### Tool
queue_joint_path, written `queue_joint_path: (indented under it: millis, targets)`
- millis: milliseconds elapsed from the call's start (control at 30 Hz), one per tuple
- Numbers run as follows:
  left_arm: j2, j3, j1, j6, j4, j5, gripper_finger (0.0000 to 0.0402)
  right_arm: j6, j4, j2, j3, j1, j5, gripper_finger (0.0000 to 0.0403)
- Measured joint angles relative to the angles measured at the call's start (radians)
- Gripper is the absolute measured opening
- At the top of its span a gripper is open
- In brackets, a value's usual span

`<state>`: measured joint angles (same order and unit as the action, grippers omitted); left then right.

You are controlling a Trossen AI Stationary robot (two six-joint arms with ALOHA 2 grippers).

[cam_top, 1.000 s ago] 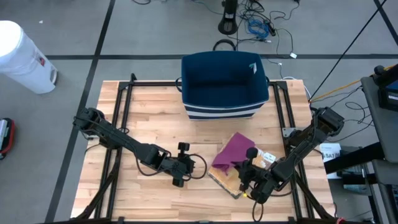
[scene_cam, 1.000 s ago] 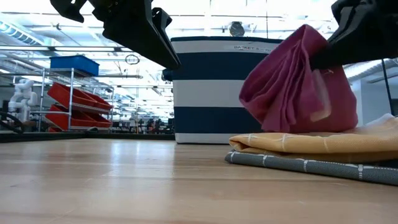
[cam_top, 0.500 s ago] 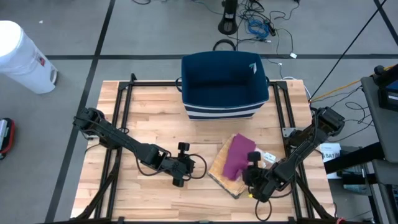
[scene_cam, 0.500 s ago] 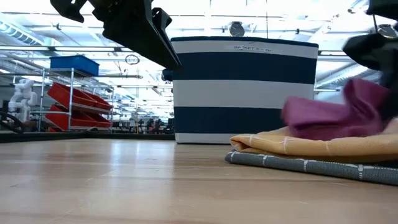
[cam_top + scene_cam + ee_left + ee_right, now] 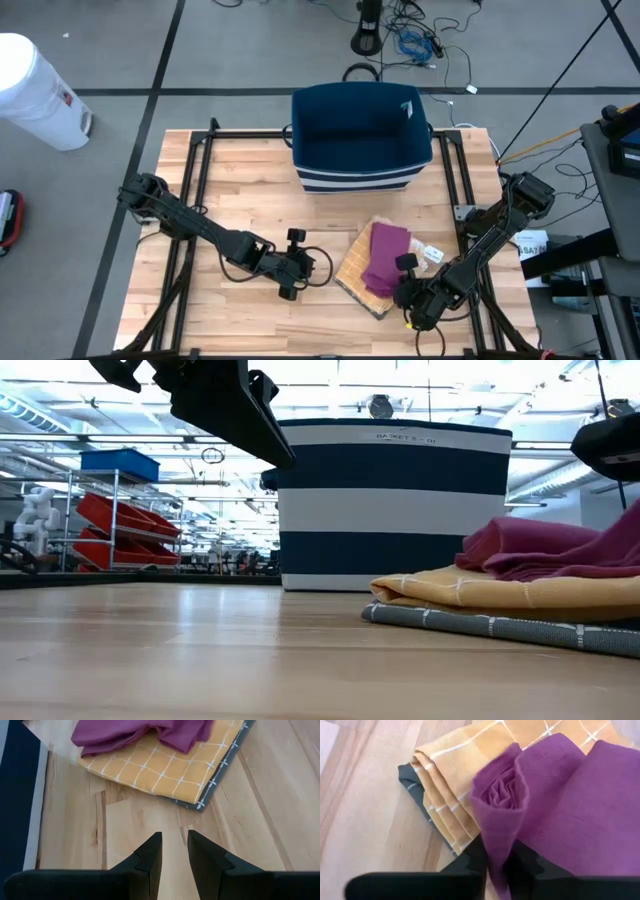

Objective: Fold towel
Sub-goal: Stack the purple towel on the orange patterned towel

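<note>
a: high view first. where is the purple towel (image 5: 383,260)?

b: it lies in a loose fold on top of a yellow checked cloth (image 5: 356,276), toward the right front of the wooden worktop (image 5: 240,195). a navy basket (image 5: 361,135) stands at the back, well apart from it.

a: and the arms?

b: the right gripper (image 5: 404,285) sits at the front end of the towel, touching it. the left gripper (image 5: 318,266) hangs over bare wood just beside the pile.

a: low view?

b: the towel (image 5: 560,550) is heaped on the yellow cloth (image 5: 500,592), and a grey cloth (image 5: 500,625) lies flat beneath both. the striped basket (image 5: 395,505) stands behind. dark arm parts cross the upper corners.

a: left wrist view?

b: the left gripper (image 5: 174,851) has its fingers (image 5: 150,852) a narrow gap apart, with nothing between them, only wood below. ahead lie the stacked cloths, the towel (image 5: 145,732) on top, the yellow cloth (image 5: 170,767) under it and a grey edge (image 5: 225,767) showing.

a: right wrist view?

b: the right gripper (image 5: 497,862) has a rolled fold of the towel (image 5: 555,810) hanging down between its fingers (image 5: 470,860). the fingers sit close on either side of that fold, starting to open. the yellow cloth (image 5: 452,787) and grey cloth (image 5: 415,785) are layered beside it.
</note>
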<state>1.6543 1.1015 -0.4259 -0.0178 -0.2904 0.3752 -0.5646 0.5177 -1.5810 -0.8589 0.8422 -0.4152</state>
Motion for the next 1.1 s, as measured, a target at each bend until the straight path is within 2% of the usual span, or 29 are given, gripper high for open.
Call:
queue_joint_path:
  millis: [200,433,667,967,1100]
  targets:
    - [0.0,0.0,0.0,-0.001,0.0,-0.019,0.0099,-0.068,0.088,0.016,-0.004,-0.001,0.005,0.01]
    - [0.011,0.0,0.004,-0.001,0.051,-0.038,0.0099,-0.063,0.271,0.024,-0.147,0.004,-0.027,0.0149]
    - [0.12,0.001,0.027,0.067,0.252,-0.155,0.0099,-0.03,0.332,0.025,-0.248,0.004,-0.117,0.0155]
    - [0.285,0.001,0.056,0.19,0.584,-0.151,0.0099,-0.099,0.331,0.024,-0.25,0.004,-0.137,0.0155]
    - [0.339,0.001,0.065,0.283,0.674,-0.17,0.0099,-0.105,0.325,0.024,-0.25,0.004,-0.14,0.0155]
